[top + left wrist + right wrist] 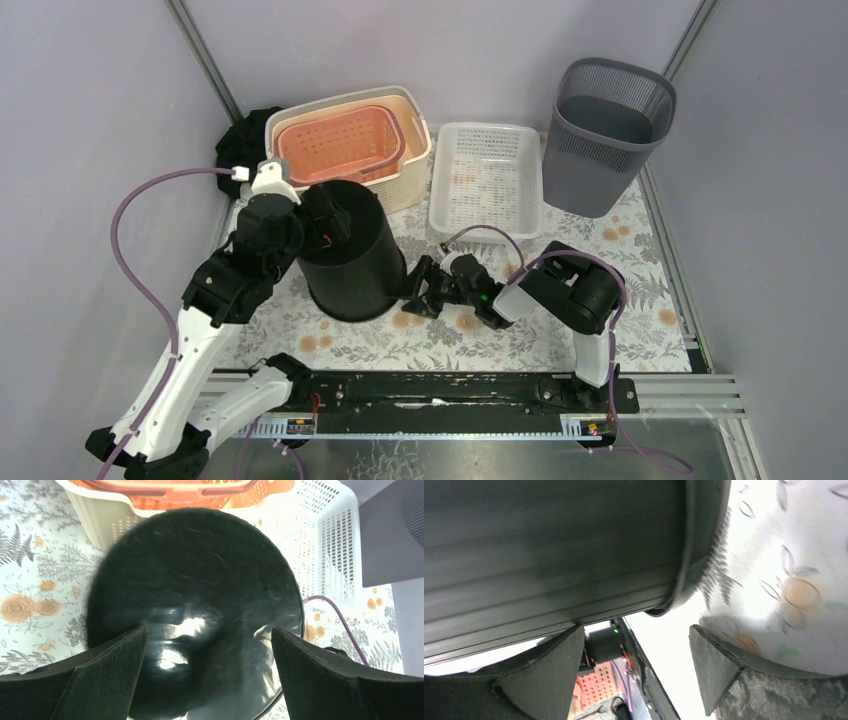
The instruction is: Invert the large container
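Observation:
The large black container (pixel 350 265) stands on the floral cloth at mid table, wider end and rim down, flat base up. My left gripper (pixel 322 222) is open over its upper left edge. In the left wrist view the glossy round base (pixel 200 570) fills the frame, with the gripper (pixel 207 647) spread wide over it and holding nothing. My right gripper (pixel 415 292) is open, low at the container's right side. In the right wrist view the ribbed wall and rim (pixel 549 545) lie just past the gripper (pixel 636 647); I cannot tell if one finger touches.
A cream basket (pixel 415 125) holding an orange basket (pixel 340 145) stands right behind the container. A white perforated tray (pixel 485 180) and a grey mesh bin (pixel 605 135) stand at the back right. A black cloth (pixel 240 135) lies at the back left.

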Controlling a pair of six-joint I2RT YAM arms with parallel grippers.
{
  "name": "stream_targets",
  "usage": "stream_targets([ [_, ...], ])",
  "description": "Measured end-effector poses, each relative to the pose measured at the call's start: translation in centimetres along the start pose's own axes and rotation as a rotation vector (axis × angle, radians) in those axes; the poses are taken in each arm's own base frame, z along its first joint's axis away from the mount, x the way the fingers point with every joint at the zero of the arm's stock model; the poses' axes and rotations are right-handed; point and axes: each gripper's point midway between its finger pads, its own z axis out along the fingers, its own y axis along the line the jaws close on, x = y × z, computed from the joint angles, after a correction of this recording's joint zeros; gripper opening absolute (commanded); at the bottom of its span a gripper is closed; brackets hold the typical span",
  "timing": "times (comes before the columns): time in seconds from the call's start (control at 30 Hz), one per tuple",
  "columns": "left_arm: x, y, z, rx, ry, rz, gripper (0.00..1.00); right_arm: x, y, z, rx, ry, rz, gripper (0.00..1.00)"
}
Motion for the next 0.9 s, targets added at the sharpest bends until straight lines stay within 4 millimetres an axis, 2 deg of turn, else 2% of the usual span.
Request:
stream_targets([
  [0.13, 1.1, 0.2, 0.1, 0.010, 0.023, -0.002, 1.00, 0.2, -1.5, -1.3, 0.078, 0.009, -0.028, 0.83],
  [0.27, 1.1, 0.1, -0.2, 0.022, 0.021, -0.007, 1.00, -0.5, -1.2, -2.7, 0.143, -0.013, -0.092, 0.83],
  [0.4, 0.9, -0.1, -0.6, 0.031, 0.025, -0.008, 1.00, -2.8, 1.2, -4.5, 0.153, -0.094, -0.163, 0.83],
  [0.53, -1.2, -1.3, -2.1, 0.081, -0.013, -0.025, 1.00, -6.9, 4.2, -5.3, 0.121, -0.210, -0.195, 0.84],
  [0.6, -2.6, -2.1, -3.1, 0.116, -0.043, -0.037, 1.00, -8.6, 5.6, -5.0, 0.108, -0.254, -0.203, 0.84],
  [0.7, -4.3, -3.0, -4.6, 0.158, -0.083, -0.052, 1.00, -9.9, 7.1, -3.5, 0.082, -0.266, -0.210, 0.83],
  [0.8, -4.9, -3.0, -5.6, 0.175, -0.105, -0.059, 1.00, -10.9, 7.4, -0.4, 0.069, -0.246, -0.203, 0.83],
  [0.9, -4.8, -2.8, -6.0, 0.175, -0.108, -0.059, 1.00, -10.2, 7.4, 2.5, 0.062, -0.202, -0.207, 0.83],
])
